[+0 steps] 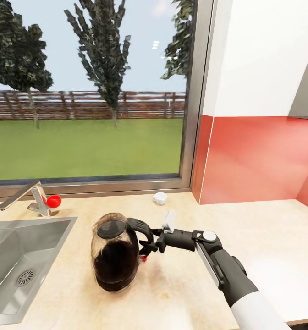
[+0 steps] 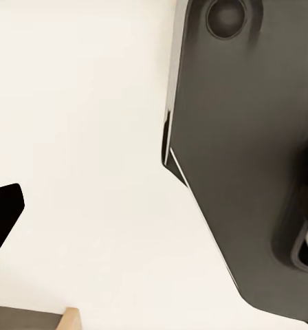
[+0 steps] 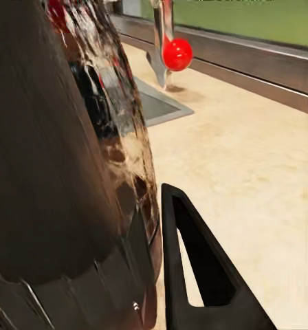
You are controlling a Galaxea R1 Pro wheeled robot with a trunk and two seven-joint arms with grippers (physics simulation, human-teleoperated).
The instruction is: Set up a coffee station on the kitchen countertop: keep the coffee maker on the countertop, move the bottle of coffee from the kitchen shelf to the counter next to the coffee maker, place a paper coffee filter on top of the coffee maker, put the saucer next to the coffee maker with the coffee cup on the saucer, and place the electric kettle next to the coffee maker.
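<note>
The right gripper (image 1: 147, 238) sits at the black curved handle of the electric kettle (image 1: 116, 256), a rounded glossy dark body with a domed black lid, held just above the pale, speckled stone-look countertop (image 1: 264, 238). From the head view its fingers appear closed around the handle (the contact itself is partly hidden by the handle's loop), and in the right wrist view one black triangular fingertip (image 3: 199, 275) with a cut-out window lies just beside the kettle's shiny, reflective wall (image 3: 71, 158). The arm behind the gripper is matte black with a white forearm sleeve.

Beyond the gripper, toward the window, a small white coffee cup (image 1: 160, 198) stands on the counter near the sill, well apart from the kettle. On the far side of the kettle from the gripper lies the brushed steel sink (image 1: 21, 256) with a round drain, and past it an angular metal faucet (image 1: 28, 198) carrying a glossy red ball knob (image 1: 53, 200); the same red knob (image 3: 177, 53) shows in the right wrist view.

The left wrist view gives a dark smooth panel of the robot's body (image 2: 250, 151) against a white surface, with one black fingertip (image 2: 3, 210) at the edge; whether the left gripper is open or closed cannot be told
</note>
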